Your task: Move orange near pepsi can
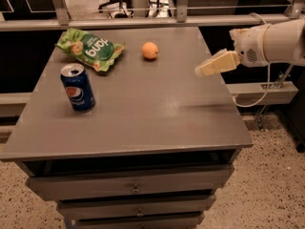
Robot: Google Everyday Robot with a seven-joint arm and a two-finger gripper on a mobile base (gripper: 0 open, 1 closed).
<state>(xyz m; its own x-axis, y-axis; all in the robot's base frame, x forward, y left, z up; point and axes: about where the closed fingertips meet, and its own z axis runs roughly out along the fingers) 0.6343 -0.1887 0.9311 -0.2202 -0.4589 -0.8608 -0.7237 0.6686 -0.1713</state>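
Observation:
The orange (150,50) is a small round fruit lying on the far middle of the grey table (143,109). The pepsi can (77,87), dark blue with a silver top, stands upright near the table's left side, well apart from the orange. My gripper (206,68) hangs at the table's right edge, pointing left, to the right of the orange and slightly nearer the camera. It holds nothing. The white arm (271,44) reaches in from the right.
A green snack bag (90,49) lies at the far left, between the orange and the can and just behind the can. A metal rail (143,22) runs along the table's far edge. Drawers (136,187) sit below the tabletop.

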